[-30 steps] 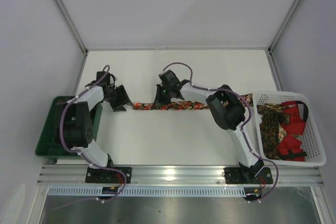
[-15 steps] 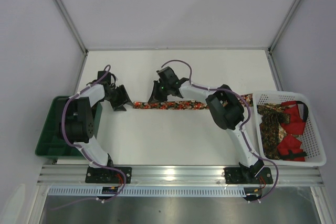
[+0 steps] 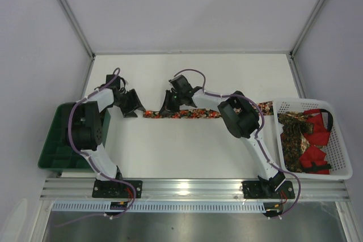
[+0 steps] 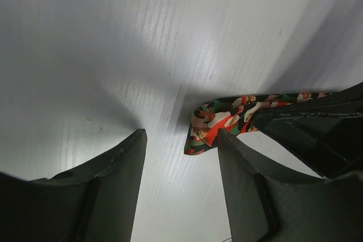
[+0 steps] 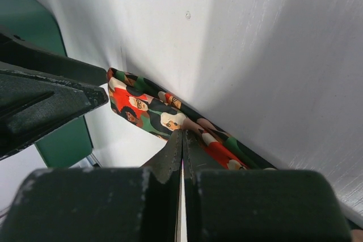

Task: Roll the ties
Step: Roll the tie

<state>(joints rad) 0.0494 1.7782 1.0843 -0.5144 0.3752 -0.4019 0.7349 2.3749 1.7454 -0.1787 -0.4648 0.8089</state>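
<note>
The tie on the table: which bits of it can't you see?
- Top view: the tie passes under the right arm, so that stretch is hidden.
- Right wrist view: the shut right gripper hides the cloth under its tips, so touching or pinching cannot be told.
- Left wrist view: only the tie's end shows; the right gripper blocks the rest.

The left arm (image 3: 91,134) and the right arm (image 3: 256,150) are built alike, with white link shells between bulky black joint housings. A thin purple cable (image 3: 69,131) loops loosely along each. Each arm stands on a black base plate (image 3: 117,188). The left claw (image 4: 181,157) and the right claw (image 5: 182,140) are matte black, with broad wedge-shaped fingers (image 4: 102,185) of coarse-textured plastic.
</note>
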